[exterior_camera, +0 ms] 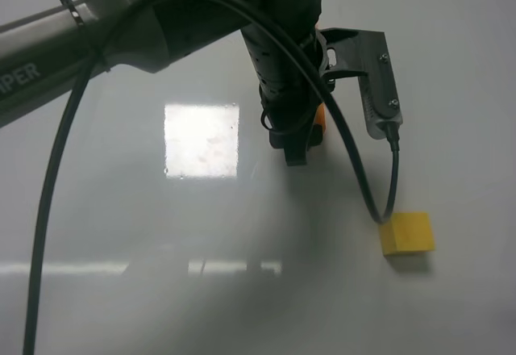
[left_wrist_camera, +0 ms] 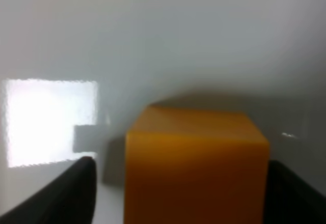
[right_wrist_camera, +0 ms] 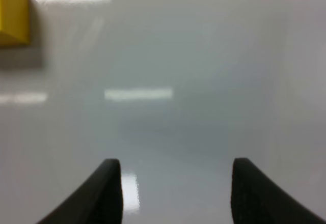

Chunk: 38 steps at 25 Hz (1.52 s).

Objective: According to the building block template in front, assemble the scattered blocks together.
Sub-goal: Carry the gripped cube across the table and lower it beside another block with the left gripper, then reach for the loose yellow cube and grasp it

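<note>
The orange cube (left_wrist_camera: 196, 163) sits on the white table between the two dark fingers of my left gripper (left_wrist_camera: 181, 165). A strip of table shows between one finger (left_wrist_camera: 71, 191) and the cube, so the jaws stand open around it. In the exterior high view the left gripper (exterior_camera: 297, 141) points down at mid-table and hides most of the orange cube (exterior_camera: 320, 119). The yellow cube (exterior_camera: 407, 234) lies alone to the right and nearer; it also shows in the right wrist view (right_wrist_camera: 12, 12). My right gripper (right_wrist_camera: 175, 162) is open and empty. The template bar is out of view.
The left arm (exterior_camera: 121, 24) and its black cable (exterior_camera: 48, 210) cross the left and middle of the exterior high view. A wrist camera bracket (exterior_camera: 375, 81) hangs beside the gripper. A bright square of reflected light (exterior_camera: 201, 139) lies on the glossy white table (exterior_camera: 161, 306).
</note>
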Each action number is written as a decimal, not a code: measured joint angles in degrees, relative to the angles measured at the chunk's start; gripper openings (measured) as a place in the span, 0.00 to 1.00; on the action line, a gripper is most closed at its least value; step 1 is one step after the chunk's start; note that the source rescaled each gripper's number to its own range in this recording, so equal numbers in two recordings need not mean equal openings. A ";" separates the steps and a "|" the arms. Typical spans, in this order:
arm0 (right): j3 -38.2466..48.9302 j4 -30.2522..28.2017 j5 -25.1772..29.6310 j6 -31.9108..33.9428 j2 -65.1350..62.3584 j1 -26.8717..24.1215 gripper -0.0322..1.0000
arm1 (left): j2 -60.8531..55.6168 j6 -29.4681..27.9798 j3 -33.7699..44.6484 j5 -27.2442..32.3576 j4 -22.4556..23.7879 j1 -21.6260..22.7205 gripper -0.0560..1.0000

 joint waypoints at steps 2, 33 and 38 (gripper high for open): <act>0.00 0.00 0.00 0.00 0.00 0.00 0.16 | 0.00 0.00 -0.05 -0.17 0.00 0.00 0.95; 0.00 0.00 0.00 0.00 0.00 0.00 0.16 | -33.19 -31.31 27.74 -11.72 -13.15 44.15 0.56; 0.00 0.00 0.00 0.00 0.00 0.00 0.16 | -37.61 -35.63 31.42 -14.45 -22.69 57.40 0.56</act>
